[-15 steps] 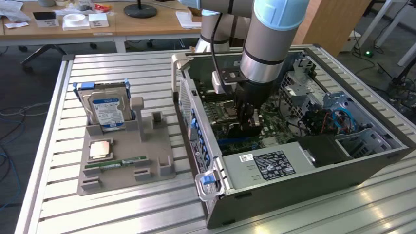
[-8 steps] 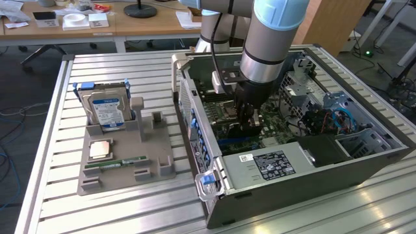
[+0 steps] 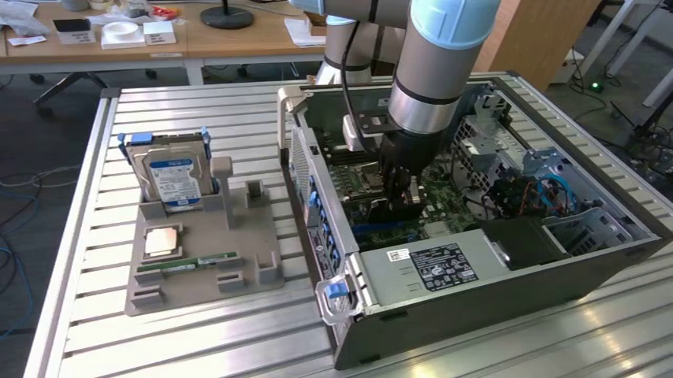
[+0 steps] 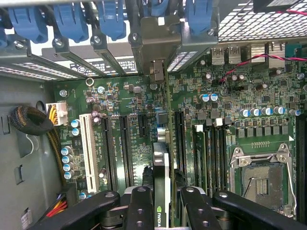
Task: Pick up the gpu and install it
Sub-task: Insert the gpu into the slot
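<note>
gpu [image 4: 161, 177]: held edge-on inside the computer case [image 3: 474, 315], just above the motherboard [image 4: 249, 96].
Long axis: parallel to the black expansion slots [image 4: 108, 153], running from the grip toward the blue latches [image 4: 72, 21] at the case's rear wall.
gripper [image 4: 164, 208]: directly above the card; fingers [image 4: 140, 206] clamped on it, one on each face.
Seating: whether the card's edge has entered a slot cannot be told.

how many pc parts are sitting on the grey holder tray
3: the blue-labelled hard drive standing at the tray's far end, the square processor lying flat in the middle, the green memory stick lying flat nearer the camera. None seems hidden.
</note>
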`<action>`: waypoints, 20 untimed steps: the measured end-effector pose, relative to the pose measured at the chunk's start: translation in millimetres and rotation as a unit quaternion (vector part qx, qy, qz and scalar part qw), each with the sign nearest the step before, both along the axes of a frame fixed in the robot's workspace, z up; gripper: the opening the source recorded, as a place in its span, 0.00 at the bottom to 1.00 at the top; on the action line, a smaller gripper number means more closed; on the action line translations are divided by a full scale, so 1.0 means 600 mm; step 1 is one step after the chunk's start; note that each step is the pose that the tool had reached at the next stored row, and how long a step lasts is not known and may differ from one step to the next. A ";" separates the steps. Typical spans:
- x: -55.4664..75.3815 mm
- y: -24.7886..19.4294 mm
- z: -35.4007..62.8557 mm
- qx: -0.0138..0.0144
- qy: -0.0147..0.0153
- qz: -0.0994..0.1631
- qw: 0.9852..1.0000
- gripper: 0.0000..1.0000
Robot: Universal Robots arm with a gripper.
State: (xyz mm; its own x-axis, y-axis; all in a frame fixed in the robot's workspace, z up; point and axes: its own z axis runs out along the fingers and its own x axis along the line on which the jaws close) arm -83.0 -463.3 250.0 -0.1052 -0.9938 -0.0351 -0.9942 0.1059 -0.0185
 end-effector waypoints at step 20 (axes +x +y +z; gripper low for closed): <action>0.000 0.0000 -0.003 0.000 0.000 0.001 1.000 0.26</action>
